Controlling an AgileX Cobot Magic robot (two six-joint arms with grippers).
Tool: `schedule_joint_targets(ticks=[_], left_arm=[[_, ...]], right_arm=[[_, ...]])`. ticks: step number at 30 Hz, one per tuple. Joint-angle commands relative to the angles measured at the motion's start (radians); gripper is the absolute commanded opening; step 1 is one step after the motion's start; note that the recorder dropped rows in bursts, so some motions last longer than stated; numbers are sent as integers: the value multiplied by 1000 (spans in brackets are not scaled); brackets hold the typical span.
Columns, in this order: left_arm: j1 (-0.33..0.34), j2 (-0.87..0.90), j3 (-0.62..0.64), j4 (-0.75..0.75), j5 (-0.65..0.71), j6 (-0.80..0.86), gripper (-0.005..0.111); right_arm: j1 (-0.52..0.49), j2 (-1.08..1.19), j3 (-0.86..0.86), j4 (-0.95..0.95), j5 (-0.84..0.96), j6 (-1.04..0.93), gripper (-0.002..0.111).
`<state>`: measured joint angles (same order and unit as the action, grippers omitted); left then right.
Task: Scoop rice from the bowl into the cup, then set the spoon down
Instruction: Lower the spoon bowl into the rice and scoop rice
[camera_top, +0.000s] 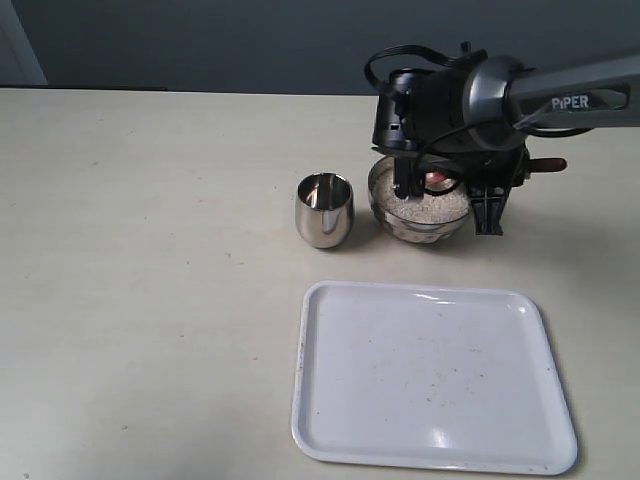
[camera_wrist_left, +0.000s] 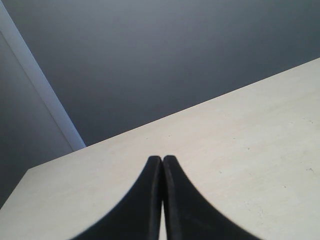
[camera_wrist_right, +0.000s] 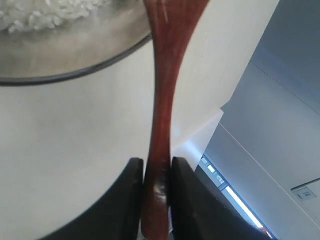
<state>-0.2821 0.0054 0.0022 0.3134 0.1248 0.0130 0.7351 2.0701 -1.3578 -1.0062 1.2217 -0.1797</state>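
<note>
The faceted bowl (camera_top: 432, 230) holds white rice (camera_top: 428, 209) and stands at the back right of the table. Just to its left is the steel cup (camera_top: 324, 210), upright; I cannot see into it. My right gripper (camera_top: 489, 207) hangs at the bowl's right side, shut on the handle of the reddish-brown spoon (camera_top: 548, 165). In the right wrist view the spoon (camera_wrist_right: 162, 90) runs from the right gripper (camera_wrist_right: 156, 161) over the bowl's rim (camera_wrist_right: 75, 75), beside the rice (camera_wrist_right: 40, 15); its head is out of frame. My left gripper (camera_wrist_left: 162, 158) is shut and empty over bare table.
A white rectangular tray (camera_top: 430, 375) lies in front of the bowl and cup, near the table's front edge. The right arm's body (camera_top: 450, 100) covers the back of the bowl. A dark wall runs behind the table.
</note>
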Motion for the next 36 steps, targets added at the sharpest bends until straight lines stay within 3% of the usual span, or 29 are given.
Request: schedule_joint_targets(ticks=[1,36], left_arm=[[-9,-5,-2,1,-3,-5,0],[-9,-5,-2,1,-3,-5,0]], right_arm=[[4,-1,-5,-11,-1,-7,-1],[12,52,-10,127,-1,-89,-1]])
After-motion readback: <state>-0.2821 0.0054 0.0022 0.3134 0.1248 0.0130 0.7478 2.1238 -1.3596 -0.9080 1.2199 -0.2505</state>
